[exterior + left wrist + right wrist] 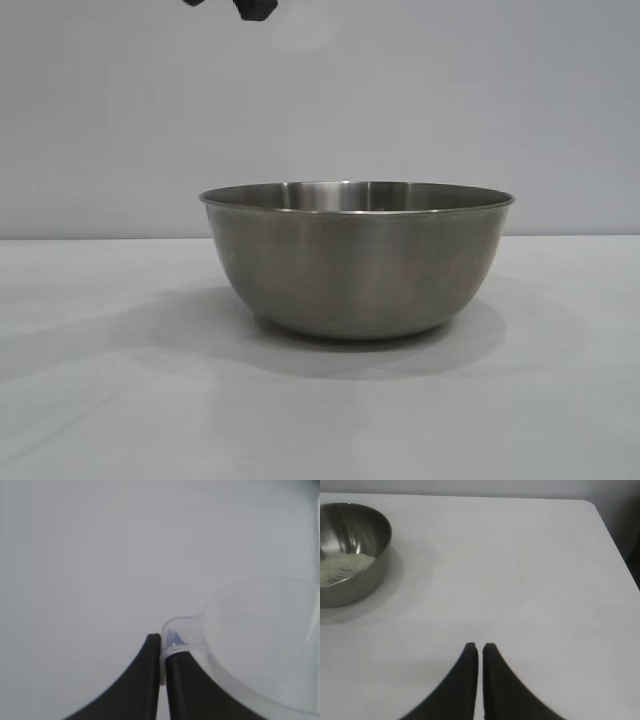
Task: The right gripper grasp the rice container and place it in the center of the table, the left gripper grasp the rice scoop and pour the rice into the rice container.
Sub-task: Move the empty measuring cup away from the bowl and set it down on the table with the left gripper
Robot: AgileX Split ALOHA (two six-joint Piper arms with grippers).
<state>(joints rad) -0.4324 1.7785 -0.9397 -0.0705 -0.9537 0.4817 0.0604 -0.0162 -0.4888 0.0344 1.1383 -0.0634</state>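
Observation:
The rice container [357, 258], a big steel bowl, stands upright in the middle of the white table [100, 400]. It also shows in the right wrist view [350, 555] with the rice [342, 569] as a pale mass inside it. My left gripper [161, 652] is shut on the loop handle of the rice scoop [265, 645], a clear plastic cup that looks empty. A dark part of that arm [250, 8] shows at the exterior view's top edge, above the bowl's left side. My right gripper [480, 652] is shut and empty above bare table, well away from the bowl.
The table's far edge and rounded corner [592, 505] show in the right wrist view. A plain grey wall [450, 100] stands behind the table.

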